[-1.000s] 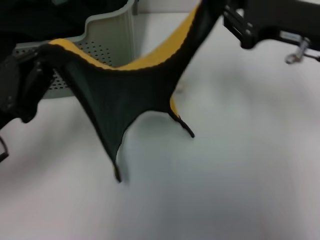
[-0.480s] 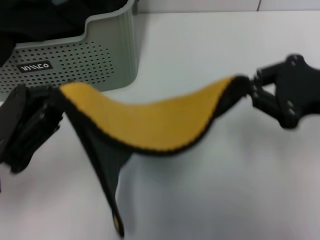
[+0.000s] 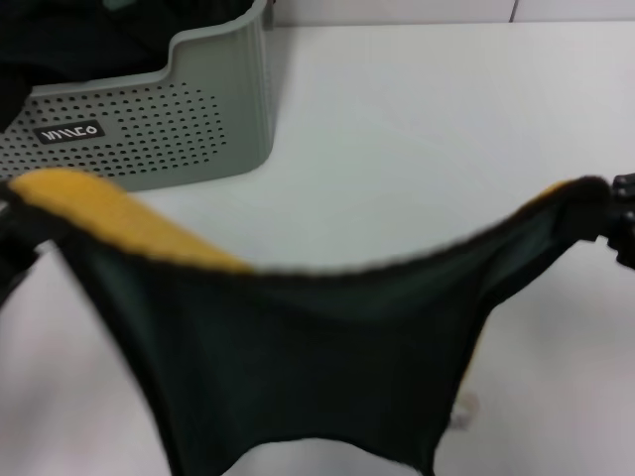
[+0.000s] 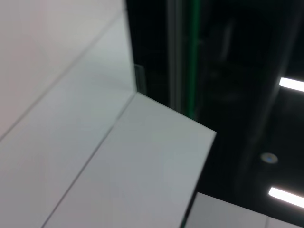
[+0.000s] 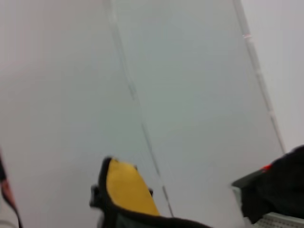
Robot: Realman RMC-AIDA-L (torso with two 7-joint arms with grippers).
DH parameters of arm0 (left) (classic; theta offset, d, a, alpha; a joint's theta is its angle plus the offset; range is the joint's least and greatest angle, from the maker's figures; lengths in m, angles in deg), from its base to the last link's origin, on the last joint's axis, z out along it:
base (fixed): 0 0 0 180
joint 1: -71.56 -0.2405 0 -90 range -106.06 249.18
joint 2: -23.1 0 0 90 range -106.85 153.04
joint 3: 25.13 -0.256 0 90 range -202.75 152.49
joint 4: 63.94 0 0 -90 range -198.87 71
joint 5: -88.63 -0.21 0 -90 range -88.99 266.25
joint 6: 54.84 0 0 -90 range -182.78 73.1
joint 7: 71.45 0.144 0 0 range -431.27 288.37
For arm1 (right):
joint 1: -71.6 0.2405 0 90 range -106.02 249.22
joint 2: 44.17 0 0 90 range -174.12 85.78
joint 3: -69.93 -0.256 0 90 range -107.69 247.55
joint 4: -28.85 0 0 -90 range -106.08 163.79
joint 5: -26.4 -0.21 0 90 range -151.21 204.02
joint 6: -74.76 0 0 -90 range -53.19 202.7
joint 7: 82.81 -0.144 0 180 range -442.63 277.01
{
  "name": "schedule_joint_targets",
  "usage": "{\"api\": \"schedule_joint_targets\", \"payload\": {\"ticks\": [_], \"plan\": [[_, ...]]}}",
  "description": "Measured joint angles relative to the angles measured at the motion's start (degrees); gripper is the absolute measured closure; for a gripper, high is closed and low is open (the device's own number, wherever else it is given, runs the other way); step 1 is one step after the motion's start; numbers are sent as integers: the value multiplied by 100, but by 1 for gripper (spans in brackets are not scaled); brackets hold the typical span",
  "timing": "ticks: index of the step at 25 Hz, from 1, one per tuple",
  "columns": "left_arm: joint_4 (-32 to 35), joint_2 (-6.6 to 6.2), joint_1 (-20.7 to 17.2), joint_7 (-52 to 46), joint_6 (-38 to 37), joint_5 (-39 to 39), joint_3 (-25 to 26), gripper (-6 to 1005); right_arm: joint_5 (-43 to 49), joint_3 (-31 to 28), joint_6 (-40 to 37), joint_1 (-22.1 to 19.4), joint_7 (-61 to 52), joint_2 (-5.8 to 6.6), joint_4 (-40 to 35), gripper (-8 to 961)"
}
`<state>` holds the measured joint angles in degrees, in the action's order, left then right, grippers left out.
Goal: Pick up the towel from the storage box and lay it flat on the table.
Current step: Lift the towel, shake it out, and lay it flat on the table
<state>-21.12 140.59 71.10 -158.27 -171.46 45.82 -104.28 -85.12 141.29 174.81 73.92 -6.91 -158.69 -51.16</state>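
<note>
Since half a second ago the soft rounded-corner towel (image 3: 308,367), dark green-grey on one face and bright yellow on the other, has swung nearer the head camera and turned: then its yellow face lay uppermost in a broad sagging band, now the dark face hangs towards the camera and yellow shows mainly along the folded-over top edge at the robot's left. Both grippers have moved outward to the edges of the head view.

The towel is stretched between the two arms and held up above the plain white table (image 3: 417,129), clear of the pale sage-green perforated plastic storage box (image 3: 149,119), which stands at the far left of the table with its small dark label facing forward. The cloth sags in the middle, and its lower edge runs out of the bottom of the head view.

The right gripper (image 3: 623,223) is a black shape at the right edge, closed on the towel's right top corner. The left gripper (image 3: 12,248) is a dark blur at the left edge where the towel's left top corner ends (whether its fingers are clamped there I cannot tell).

The right wrist view shows one yellow, black-edged corner of the towel (image 5: 124,192) against pale panels. The left wrist view shows only pale panels and a dark background.
</note>
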Motion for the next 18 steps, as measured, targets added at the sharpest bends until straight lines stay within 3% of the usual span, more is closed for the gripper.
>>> {"api": "schedule_joint_targets", "payload": {"ticks": [1,2,5,6,7,8,10,12,14,18], "plan": [[0,0,0,0,0,0,0,963,17,-10,-14,63,44,0,233,872],[-999,47,559,289,17,-142,172,963,42,-30,-26,150,111,1,572,872],[-2656,7,1458,918,37,-265,332,962,260,-122,-134,763,506,2,2062,870],[-3721,-16,2040,1585,169,-319,319,962,260,-122,-134,763,506,2,2062,870],[-3721,-16,2040,1585,169,-319,319,962,373,-135,-184,1079,703,1,2658,869],[-4115,-7,2251,1937,307,-353,300,962,641,-150,-371,1767,1168,0,3914,869],[-4541,90,2416,2411,800,-410,296,962,814,-151,-604,2213,1544,-1,4664,867],[-4548,209,2414,2720,1355,-410,314,961,942,-154,-980,2525,1862,-16,5211,866],[-4330,276,2367,2977,1976,-328,344,961,1028,-151,-1559,2638,2015,-58,5369,865],[-4166,293,2419,3266,3051,-59,351,961,1088,-82,-2662,2662,2190,-139,5209,863]]}}
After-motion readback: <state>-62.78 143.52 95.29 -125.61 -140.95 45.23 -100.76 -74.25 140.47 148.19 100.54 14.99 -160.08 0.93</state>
